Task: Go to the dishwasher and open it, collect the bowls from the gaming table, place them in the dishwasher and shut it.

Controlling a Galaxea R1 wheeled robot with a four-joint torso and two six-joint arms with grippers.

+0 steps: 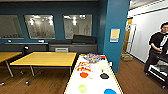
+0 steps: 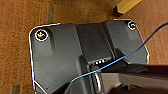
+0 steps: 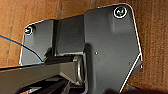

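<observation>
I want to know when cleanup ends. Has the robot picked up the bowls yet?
Not yet. The red bowl, black bowl and green bowl sit on the white game table right ahead. So the robot has reached the table; collecting and loading the bowls are left. No dishwasher is in sight, so that step can't be judged.

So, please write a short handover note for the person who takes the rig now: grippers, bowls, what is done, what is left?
Grippers: I cannot tell open or shut from the wrist views; nothing seen held.
Gaming table: straight ahead, close.
Bowls on it: orange-red bowl, black bowl, lime green bowl, pale yellow bowl.
Done: robot has reached the table.
Left: collect the bowls, load the dishwasher, close it.
A person stands at the right.
</observation>
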